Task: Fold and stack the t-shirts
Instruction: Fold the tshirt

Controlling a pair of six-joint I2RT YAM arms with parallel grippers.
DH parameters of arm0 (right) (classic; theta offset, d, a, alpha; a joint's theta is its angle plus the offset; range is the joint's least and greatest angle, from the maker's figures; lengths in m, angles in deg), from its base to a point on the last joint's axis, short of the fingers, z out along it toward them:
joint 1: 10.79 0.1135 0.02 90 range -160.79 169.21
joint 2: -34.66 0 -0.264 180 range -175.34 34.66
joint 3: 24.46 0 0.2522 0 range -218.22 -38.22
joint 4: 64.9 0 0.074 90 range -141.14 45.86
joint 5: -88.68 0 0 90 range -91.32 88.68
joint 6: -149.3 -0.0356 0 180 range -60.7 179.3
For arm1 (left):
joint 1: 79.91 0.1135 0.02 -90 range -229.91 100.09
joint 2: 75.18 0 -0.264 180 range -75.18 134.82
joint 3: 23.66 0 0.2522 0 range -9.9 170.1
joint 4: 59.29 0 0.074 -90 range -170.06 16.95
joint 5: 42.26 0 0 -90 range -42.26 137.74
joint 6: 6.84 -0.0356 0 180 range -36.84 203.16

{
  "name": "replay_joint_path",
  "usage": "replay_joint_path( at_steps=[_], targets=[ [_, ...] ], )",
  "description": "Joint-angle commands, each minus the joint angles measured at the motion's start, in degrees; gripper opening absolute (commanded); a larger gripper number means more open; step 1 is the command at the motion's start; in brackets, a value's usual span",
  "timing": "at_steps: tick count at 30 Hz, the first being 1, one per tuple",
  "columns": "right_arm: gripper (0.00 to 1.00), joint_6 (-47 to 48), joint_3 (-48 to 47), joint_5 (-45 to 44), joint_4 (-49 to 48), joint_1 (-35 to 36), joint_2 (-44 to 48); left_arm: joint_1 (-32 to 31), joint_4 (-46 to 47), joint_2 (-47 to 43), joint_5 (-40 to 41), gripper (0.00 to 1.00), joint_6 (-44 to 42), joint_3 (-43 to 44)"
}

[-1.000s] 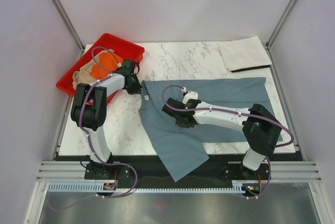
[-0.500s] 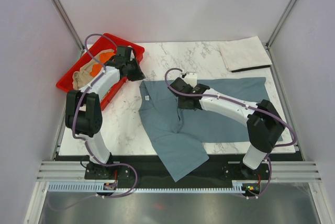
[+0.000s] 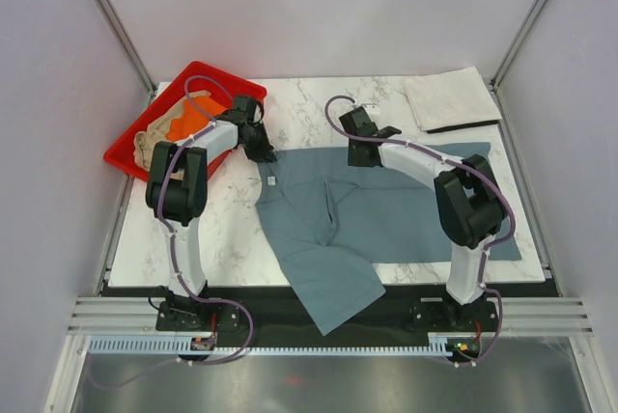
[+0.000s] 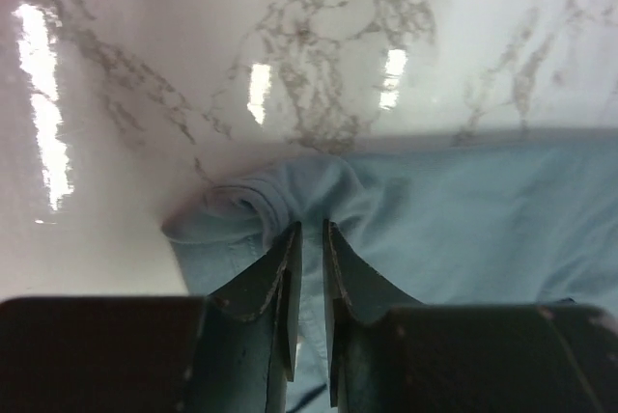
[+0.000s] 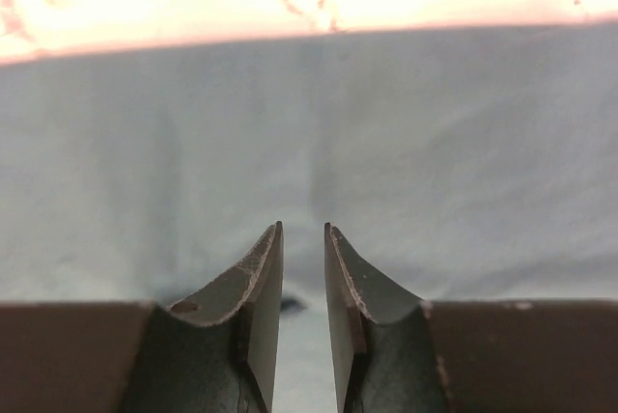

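Observation:
The slate blue-grey t-shirt [image 3: 406, 210] lies spread across the marble table [image 3: 319, 104], with one end hanging over the near edge. My left gripper [image 3: 263, 151] is at its far-left corner. In the left wrist view the gripper [image 4: 311, 225] stands narrowly open over a bunched fold of the shirt [image 4: 463, 201]. My right gripper [image 3: 363, 156] is at the shirt's far edge near the middle. In the right wrist view it [image 5: 303, 226] is open just above flat cloth [image 5: 435, 143]. A folded off-white t-shirt [image 3: 449, 97] lies at the back right. Orange [image 3: 198, 116] and tan [image 3: 159, 128] t-shirts lie in the tray.
The red plastic tray [image 3: 241, 90] sits at the back left corner, close behind my left arm. Bare marble shows between the tray and the folded off-white shirt and to the left of the blue-grey shirt. Frame posts stand at both back corners.
My right gripper left the shirt's middle, moved to its far edge and opened. My left gripper stayed close to the shirt's corner and opened a little.

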Motion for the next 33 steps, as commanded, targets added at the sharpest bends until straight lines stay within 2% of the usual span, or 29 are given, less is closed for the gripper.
replay_joint_path(
  at_steps=[1, 9, 14, 19, 24, 29, 33],
  targets=[
    [0.31, 2.1, -2.5, -0.1, -1.5, -3.0, -3.3, -0.2, 0.0, 0.6, 5.3, 0.21, -2.5, 2.1],
    [0.29, -0.5, 2.2, -5.5, -1.3, -7.7, -6.2, -0.1, -1.3, 1.8, 11.8, 0.21, -3.3, 1.3],
    [0.29, 0.7, 2.1, -4.6, -1.3, -10.0, -6.2, -0.1, -1.4, 0.4, 11.4, 0.21, -3.5, 2.5],
    [0.31, 5.5, 1.4, 5.4, -2.6, -10.0, -0.6, -0.1, -1.9, -4.9, 3.4, 0.27, -3.3, 3.6],
    [0.34, 5.5, 2.9, 11.1, -2.0, -10.1, 6.9, -1.4, -1.5, -13.7, -6.3, 0.33, -4.2, -0.2],
    [0.36, 2.3, 8.2, 12.3, 0.0, -10.0, 16.7, -9.2, 1.0, -18.2, -12.9, 0.39, -6.9, -6.0],
    [0.39, 1.4, 12.8, 13.1, 0.9, -10.0, 25.5, -15.0, 3.7, -19.2, -11.9, 0.46, -8.2, -9.3]
  ],
)
